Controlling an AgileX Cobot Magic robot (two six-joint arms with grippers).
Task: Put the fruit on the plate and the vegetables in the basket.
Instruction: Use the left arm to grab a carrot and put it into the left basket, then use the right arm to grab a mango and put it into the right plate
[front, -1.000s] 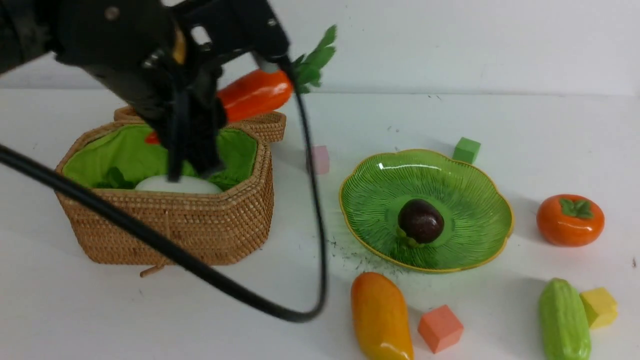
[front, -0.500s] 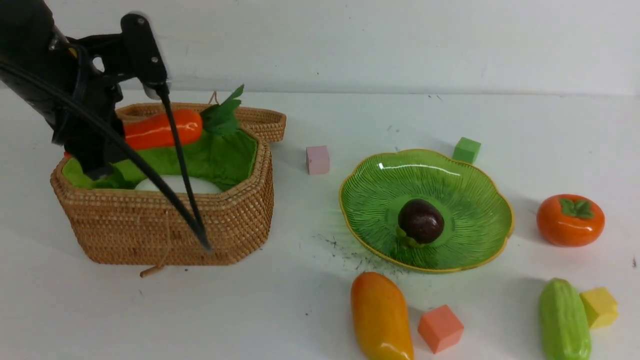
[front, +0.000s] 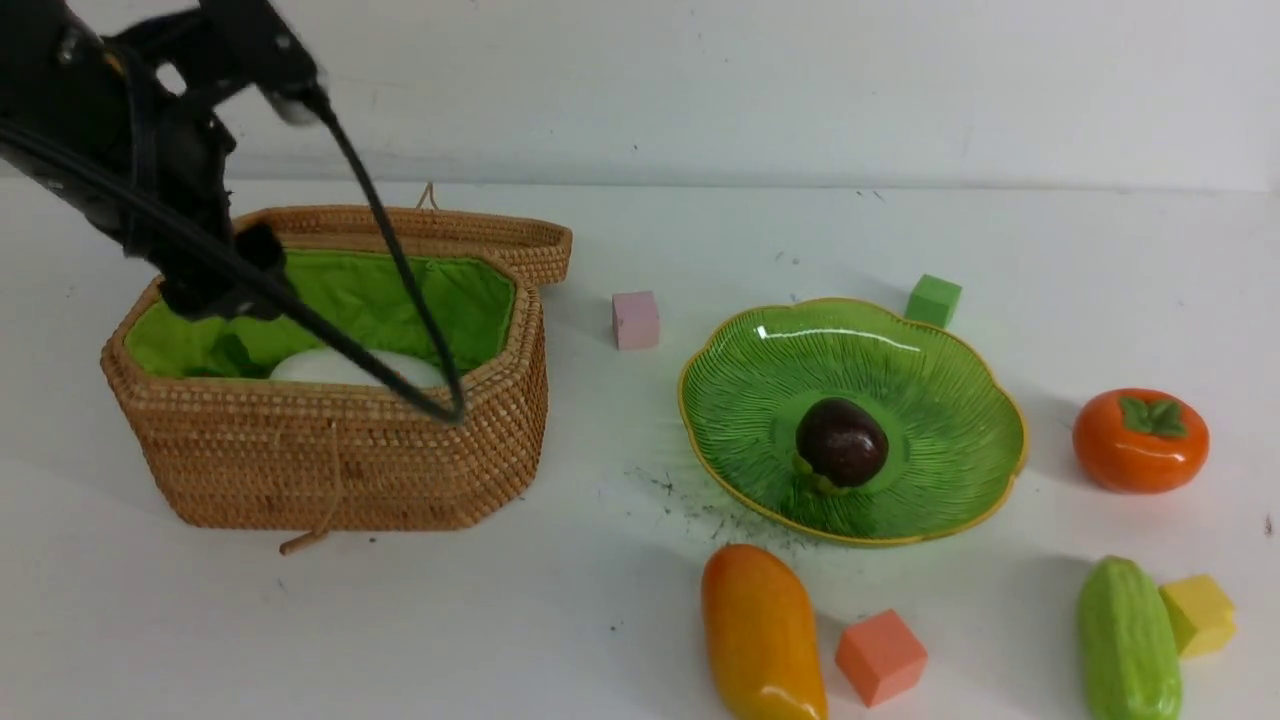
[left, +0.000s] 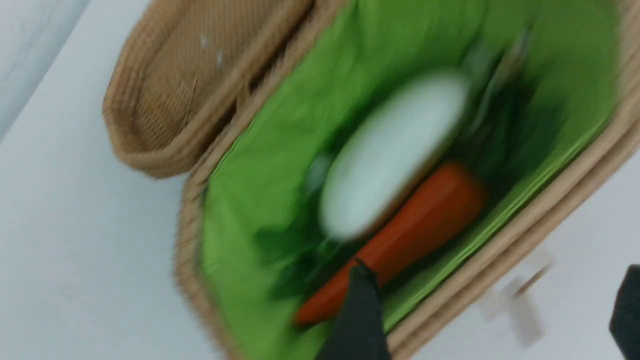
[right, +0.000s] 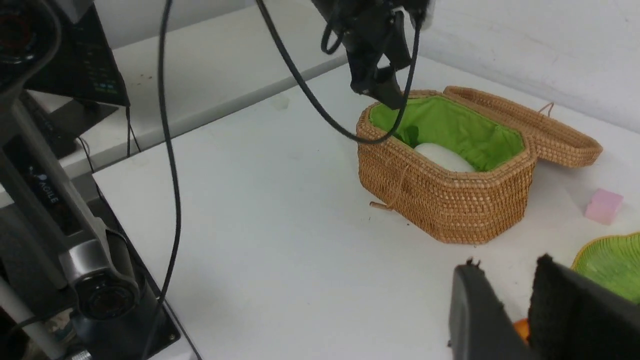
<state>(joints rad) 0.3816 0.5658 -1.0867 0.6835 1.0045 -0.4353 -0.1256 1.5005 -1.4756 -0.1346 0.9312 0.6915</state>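
Observation:
The basket (front: 330, 450) stands at the left with its lid open. Inside it lie the white radish (left: 390, 155) and the orange carrot (left: 425, 220), side by side on the green lining. My left gripper (left: 492, 315) hovers open over the basket's left rim (front: 225, 285), holding nothing. The mangosteen (front: 841, 441) rests on the green plate (front: 940, 380). The mango (front: 763, 630), persimmon (front: 1140, 440) and cucumber (front: 1128, 640) lie on the table. My right gripper (right: 506, 265), out of the front view, shows a narrow gap between its empty fingers.
Foam cubes are scattered about: pink (front: 636, 319) between basket and plate, green (front: 933, 300) behind the plate, orange (front: 880, 657) beside the mango, yellow (front: 1197, 613) touching the cucumber. The left arm's black cable (front: 400, 270) hangs across the basket.
My left gripper carried the carrot leftward over the basket, then opened. The carrot has dropped in beside the radish, and the gripper has risen a little.

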